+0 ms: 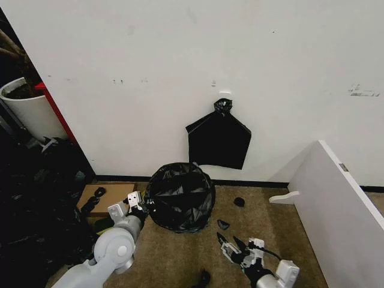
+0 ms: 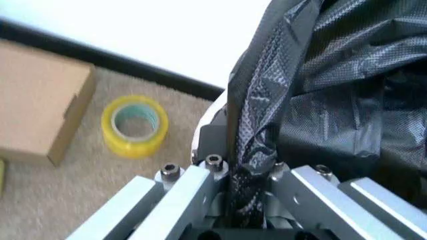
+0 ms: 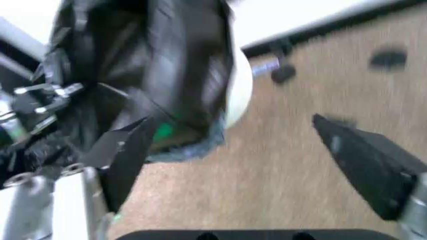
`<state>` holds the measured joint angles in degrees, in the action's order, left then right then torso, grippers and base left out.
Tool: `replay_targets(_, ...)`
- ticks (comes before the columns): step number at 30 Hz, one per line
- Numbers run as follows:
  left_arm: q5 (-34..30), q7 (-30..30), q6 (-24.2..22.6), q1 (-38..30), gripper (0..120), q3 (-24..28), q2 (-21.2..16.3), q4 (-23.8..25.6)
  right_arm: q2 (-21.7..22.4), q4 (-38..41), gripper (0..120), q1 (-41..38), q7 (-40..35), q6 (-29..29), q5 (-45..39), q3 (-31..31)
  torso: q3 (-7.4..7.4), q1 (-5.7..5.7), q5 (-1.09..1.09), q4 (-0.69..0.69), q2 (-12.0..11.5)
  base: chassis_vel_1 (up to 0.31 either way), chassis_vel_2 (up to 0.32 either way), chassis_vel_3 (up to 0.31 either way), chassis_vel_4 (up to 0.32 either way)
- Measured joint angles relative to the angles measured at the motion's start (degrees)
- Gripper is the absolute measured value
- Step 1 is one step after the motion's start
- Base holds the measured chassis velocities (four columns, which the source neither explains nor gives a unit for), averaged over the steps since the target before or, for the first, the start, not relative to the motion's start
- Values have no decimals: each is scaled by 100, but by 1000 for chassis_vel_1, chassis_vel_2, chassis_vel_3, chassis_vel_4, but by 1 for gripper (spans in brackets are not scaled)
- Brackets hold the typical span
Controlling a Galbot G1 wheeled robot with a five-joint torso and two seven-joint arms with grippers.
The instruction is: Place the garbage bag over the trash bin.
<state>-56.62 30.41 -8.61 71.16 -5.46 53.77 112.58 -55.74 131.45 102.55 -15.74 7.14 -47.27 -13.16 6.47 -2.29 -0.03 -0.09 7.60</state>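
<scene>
Left wrist view: our left gripper (image 2: pixel 243 200) is clamped on a fold of the garbage bag (image 2: pixel 320 95).

From the head view we see the left gripper (image 1: pixel 137 207) at the bag's left edge, and the garbage bag (image 1: pixel 180 197) draped over the trash bin, on the carpet against the wall. A sliver of white trash bin (image 3: pixel 239 95) shows under the plastic in the right wrist view. Our right gripper (image 1: pixel 235 247) is held well above the floor to the right, apart from the bin, fingers spread wide with nothing between them. A yellow tape roll (image 2: pixel 134 125) and a cardboard box (image 2: pixel 40 102) lie beside the bin.
</scene>
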Motion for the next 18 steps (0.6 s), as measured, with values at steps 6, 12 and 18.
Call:
replay_targets(6, 445, 67, 11, -123, 0, 208, 322, -89, 102, 654, 82, -339, -420, 485, 891, 412, 0, 0, 0, -1, 0, 0, 0, 0, 0)
replay_targets(12, 1008, 254, 10, -494, 0, 583, 520, -258, 226, 801, 61, -949, -895, 1179, 825, 881, 1, 0, 1, 0, 0, 0, 0, 0, 0)
replay_targets(18, 1292, 415, -48, -875, 0, 960, 700, -393, 57, 575, 40, -1402, -1175, 1508, 780, 1027, 1, 0, 1, -1, 0, 0, 0, 0, 0)
